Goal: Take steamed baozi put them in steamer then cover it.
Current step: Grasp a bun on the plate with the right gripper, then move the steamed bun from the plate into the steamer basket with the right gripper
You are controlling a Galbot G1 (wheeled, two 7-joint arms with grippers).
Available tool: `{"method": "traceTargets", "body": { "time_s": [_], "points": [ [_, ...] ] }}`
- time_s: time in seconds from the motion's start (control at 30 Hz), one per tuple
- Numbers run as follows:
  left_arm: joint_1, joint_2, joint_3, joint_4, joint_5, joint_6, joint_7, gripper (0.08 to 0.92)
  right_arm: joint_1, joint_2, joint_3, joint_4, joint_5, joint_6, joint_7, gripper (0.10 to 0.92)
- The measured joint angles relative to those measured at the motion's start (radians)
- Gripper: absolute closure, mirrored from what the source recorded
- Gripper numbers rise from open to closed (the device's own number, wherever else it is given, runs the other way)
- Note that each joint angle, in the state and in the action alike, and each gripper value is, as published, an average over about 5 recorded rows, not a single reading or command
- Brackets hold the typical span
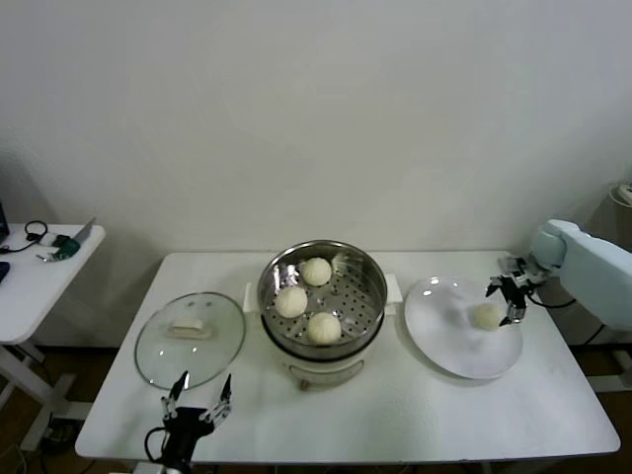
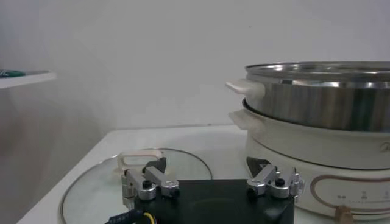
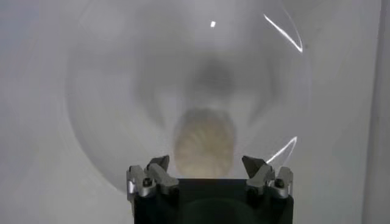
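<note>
While 3 buns already sit in the pot, we record the table as it stands.

Steamer (image 1: pixel 322 296): we see the shiny steel pot on its white base at the table's middle, uncovered, its perforated tray showing; the left wrist view has its wall (image 2: pixel 323 100) just ahead of the left arm.

Steamed baozi in the steamer: 3, one at the far side (image 1: pixel 316 271), one toward the robot's left (image 1: pixel 291 301), one at the near side (image 1: pixel 324 327), each apart from the others.

Last baozi (image 1: pixel 488 316): it lies on the white plate (image 1: pixel 444 336) to the steamer's right, and the right wrist view shows it (image 3: pixel 204 143) between the fingers.

Right gripper (image 1: pixel 510 299): we see it down over the plate, its jaws spread on either side of the bun; we cannot tell whether the fingers (image 3: pixel 149 176) touch the dough.

Left gripper (image 1: pixel 198 398): it hangs at the table's near edge, jaws wide and grasping nothing (image 2: pixel 210 182).

Glass lid (image 1: pixel 190 338): it lies flat on the table left of the steamer, handle up, just beyond the left gripper.
</note>
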Motion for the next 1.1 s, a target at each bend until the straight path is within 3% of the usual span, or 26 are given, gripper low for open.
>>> {"method": "traceTargets", "body": {
  "time_s": [0.57, 0.8, 1.1],
  "points": [
    [0.000, 0.006, -0.001, -0.002, -0.008, -0.001, -0.002, 0.177, -0.003, 0.027, 0.011, -0.033, 0.016, -0.008, -0.030, 0.382],
    [-0.003, 0.007, 0.006, -0.013, -0.009, 0.003, -0.003, 0.177, 0.167, -0.022, -0.136, 0.110, 0.132, -0.041, -0.046, 0.388],
    [0.001, 0.020, 0.016, -0.036, -0.017, 0.005, -0.004, 0.177, 0.556, -0.018, -0.393, 0.394, 0.434, -0.132, -0.054, 0.382]
  ]
}}
